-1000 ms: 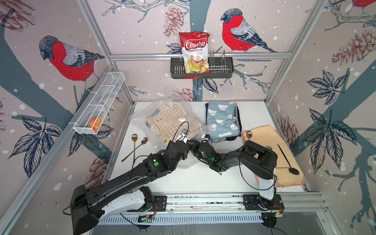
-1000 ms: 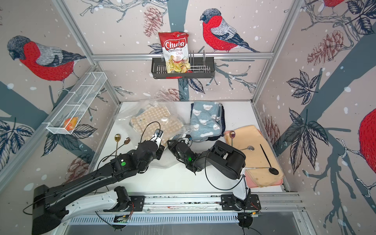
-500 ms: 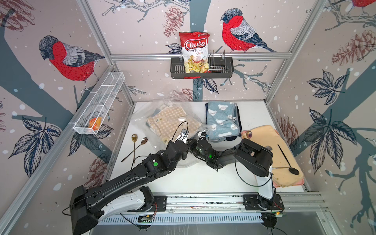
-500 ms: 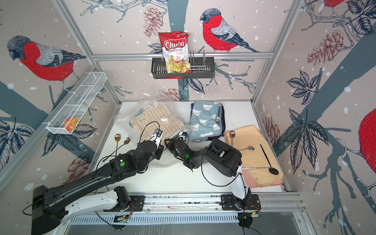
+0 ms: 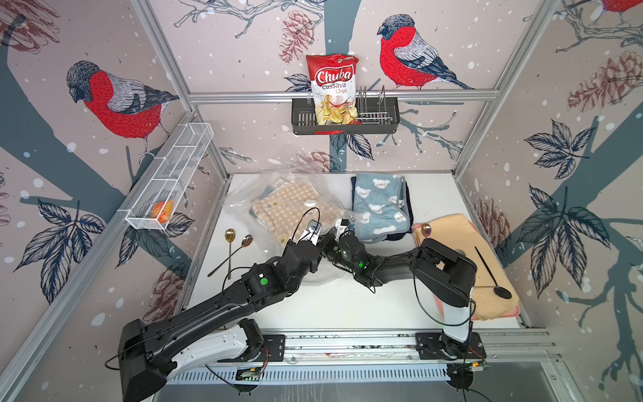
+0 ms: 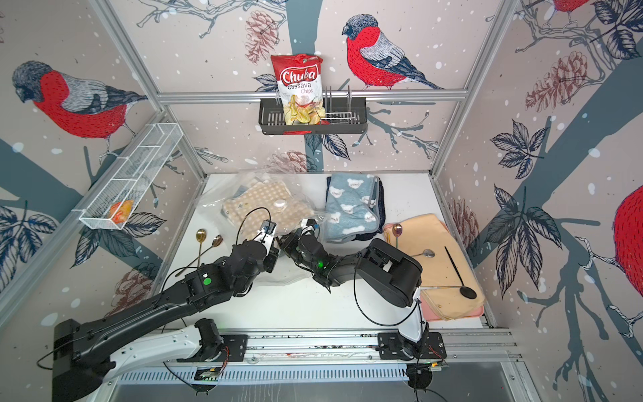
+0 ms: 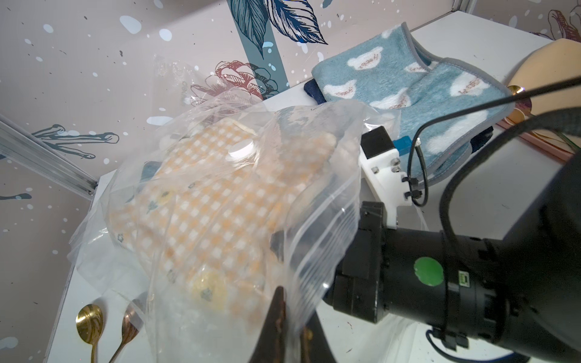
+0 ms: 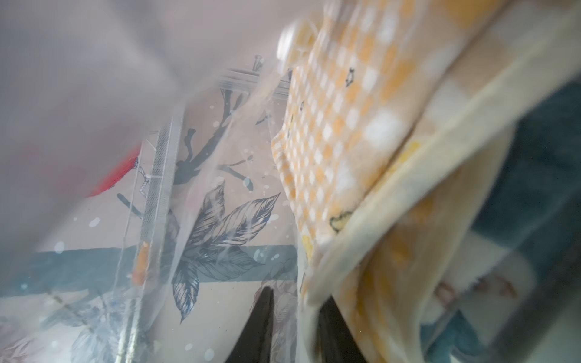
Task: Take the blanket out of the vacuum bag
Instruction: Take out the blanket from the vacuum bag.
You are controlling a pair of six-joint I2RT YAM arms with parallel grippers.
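The vacuum bag (image 5: 240,205) is crinkly clear plastic lying at the back left of the table in both top views, with a round white valve cap (image 6: 279,203). Inside it lies the blanket (image 5: 288,200), folded, orange-and-cream check. My left gripper (image 7: 292,327) is shut on the bag's zip-seal edge (image 7: 317,239) and holds that lip up. My right gripper (image 8: 297,323) is inside the bag's mouth, its jaws drawn in on the blanket's cream hem (image 8: 371,220). In the top views both grippers meet at the bag's near corner (image 6: 282,243).
A blue bear-print towel (image 5: 379,205) lies right of the bag. A peach cloth (image 5: 462,250) at the right carries spoons and a black ladle (image 5: 494,278). Two spoons (image 5: 230,243) lie at the left. A chips bag (image 5: 333,87) sits in the wall rack, and a wire basket (image 5: 170,177) hangs at the left.
My right gripper has pushed forward into the bag's mouth and its jaws have drawn in. The left arm has barely moved and keeps its hold on the bag's edge.
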